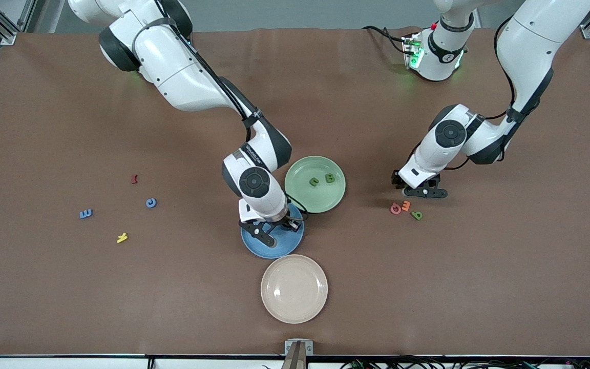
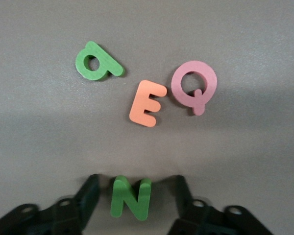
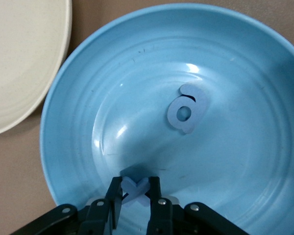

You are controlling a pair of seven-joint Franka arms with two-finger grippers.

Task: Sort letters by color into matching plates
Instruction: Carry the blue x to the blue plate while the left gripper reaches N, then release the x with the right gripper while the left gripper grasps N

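Observation:
My right gripper (image 1: 270, 229) is low over the blue plate (image 1: 287, 246), shut on a blue X-shaped piece (image 3: 135, 189). A blue letter "a" (image 3: 185, 109) lies in that plate (image 3: 235, 166). The pale green plate (image 1: 320, 205) holds two green letters (image 1: 314, 181) (image 1: 330, 178). My left gripper (image 1: 420, 193) is down at the table, open, with a green N (image 2: 131, 197) lying between its fingers, untouched. A green "a" (image 2: 98, 62) lies close by and also shows in the front view (image 1: 417, 215). Two blue letters (image 1: 151, 203) (image 1: 86, 213) lie toward the right arm's end.
An orange E (image 2: 147, 103) and a pink Q (image 2: 194, 85) lie beside the green "a". A cream plate (image 1: 294, 288) sits nearer the front camera than the blue plate. A red piece (image 1: 133, 179) and a yellow piece (image 1: 122, 237) lie by the loose blue letters.

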